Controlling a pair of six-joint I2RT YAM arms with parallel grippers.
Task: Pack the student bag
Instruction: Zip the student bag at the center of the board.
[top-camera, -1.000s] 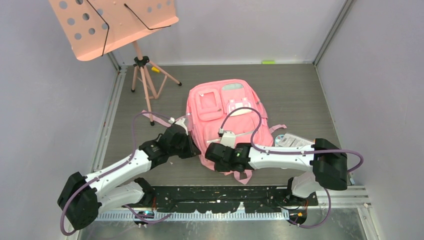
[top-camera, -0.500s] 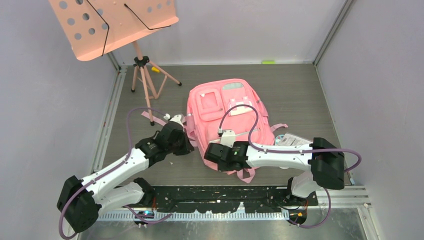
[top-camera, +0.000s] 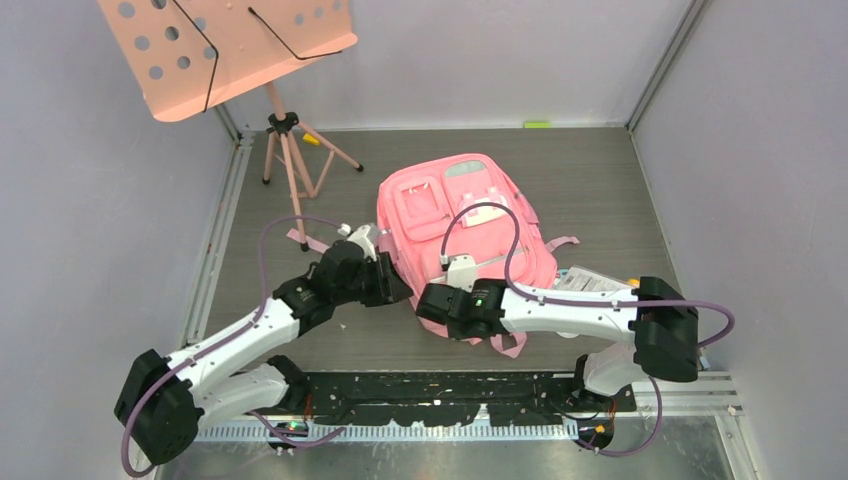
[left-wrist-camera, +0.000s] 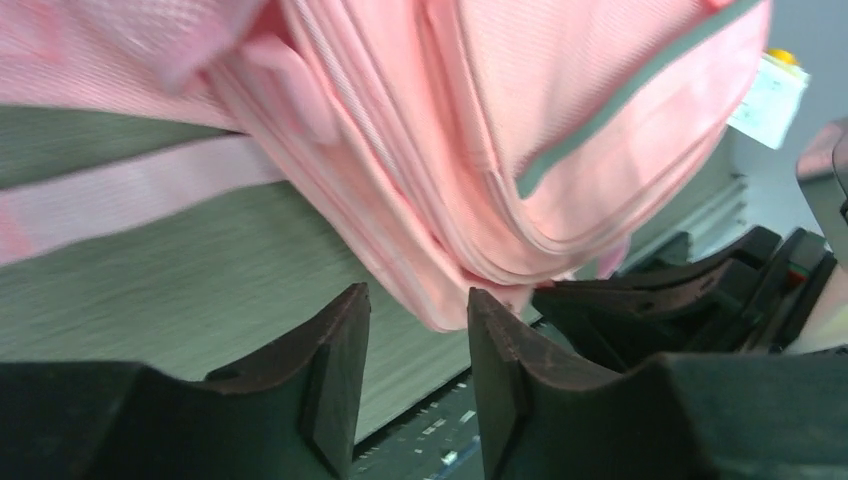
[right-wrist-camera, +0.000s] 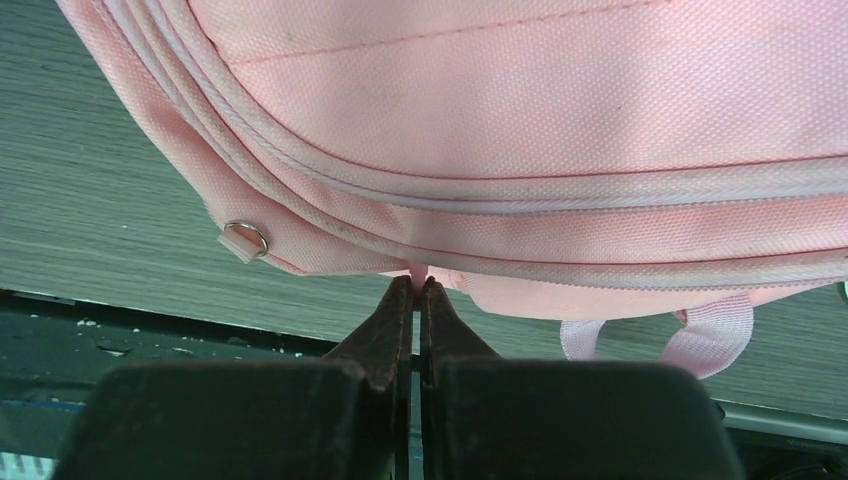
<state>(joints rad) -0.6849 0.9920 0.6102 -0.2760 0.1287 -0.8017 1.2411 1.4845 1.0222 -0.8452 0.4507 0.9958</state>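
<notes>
Two grippers are meeting the student bag (top-camera: 460, 225) at six o'clock: the right gripper (right-wrist-camera: 420, 285) is pinching its thin tab (right-wrist-camera: 418, 270), which risks slipping out under pull; the left gripper (left-wrist-camera: 418, 305) is gaping, empty.

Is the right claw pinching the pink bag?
Yes, the right gripper is shut on a thin pink bit at the edge of the bag.

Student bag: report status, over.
Left tool open, empty, at student bag near corner. Right tool shut on its edge tab. Music stand apart, not in the way.
</notes>
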